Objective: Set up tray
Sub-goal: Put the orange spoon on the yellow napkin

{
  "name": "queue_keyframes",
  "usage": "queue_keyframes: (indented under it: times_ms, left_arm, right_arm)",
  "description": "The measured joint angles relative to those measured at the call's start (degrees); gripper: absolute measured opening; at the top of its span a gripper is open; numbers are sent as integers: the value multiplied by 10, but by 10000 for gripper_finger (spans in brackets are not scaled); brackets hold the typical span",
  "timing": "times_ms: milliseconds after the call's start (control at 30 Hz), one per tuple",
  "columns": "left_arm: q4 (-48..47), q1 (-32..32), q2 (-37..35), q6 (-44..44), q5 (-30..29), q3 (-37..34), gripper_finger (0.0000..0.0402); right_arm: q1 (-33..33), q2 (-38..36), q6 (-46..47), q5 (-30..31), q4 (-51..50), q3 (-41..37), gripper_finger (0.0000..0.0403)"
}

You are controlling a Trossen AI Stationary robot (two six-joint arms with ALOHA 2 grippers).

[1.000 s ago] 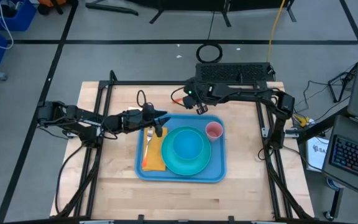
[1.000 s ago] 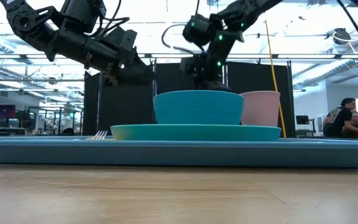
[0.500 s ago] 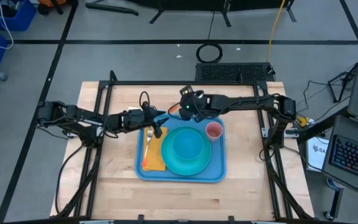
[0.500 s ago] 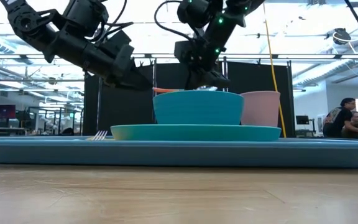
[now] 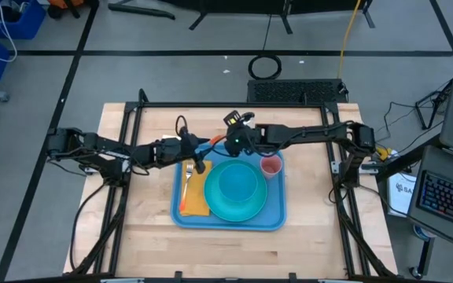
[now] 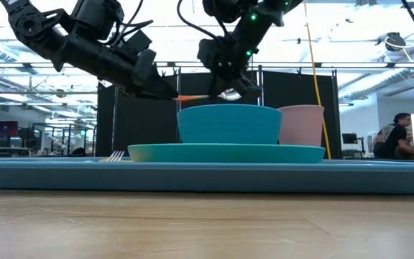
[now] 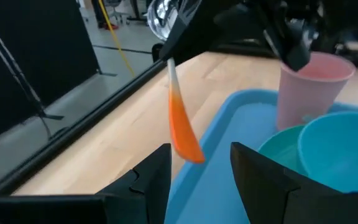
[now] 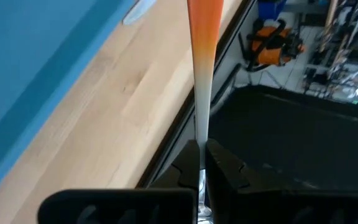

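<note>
The tray (image 5: 228, 218) lies on the wooden table (image 5: 148, 236), its near rim running straight across the low view; on it the yellow-orange napkin (image 5: 196, 198) sits at the left with a fork (image 5: 187, 179) laid along it; beside these the round teal plate (image 5: 238, 206) carries a teal bowl (image 5: 237, 185), which stands at the middle of the low view above the plate's edge; the pink cup (image 5: 270, 165) stands upright in the tray's far right corner, just beside the plate; above the tray's far left corner the left gripper (image 5: 200, 152) hangs with its two dark fingers (image 7: 151, 177) parted, holding nothing, the orange end of a utensil (image 7: 180, 124) lying between and just beyond them; that utensil has an orange handle fading to a pale, whitish shaft, and its bowl or blade cannot be made out; the right gripper (image 5: 233, 141) is clenched on the pale end, pinching it between closed jaws in its own wrist view, with the orange end pointing toward the left gripper; in the low view the utensil lies nearly level above the bowl's far rim; behind the table a person (image 6: 396, 137) sits at the right of the room.
</note>
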Motion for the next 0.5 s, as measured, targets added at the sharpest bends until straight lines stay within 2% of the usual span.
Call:
queue_keyframes:
  times_ms: [367, 500]
  left_arm:
    - [6, 2, 0, -48, 3, 0, 170]
    - [6, 1, 0, -51, 3, 0, 146]
  right_arm:
    - [8, 0, -14, -3, 21, 0, 0]
    - [8, 0, -22, -4, 40, -10, 0]
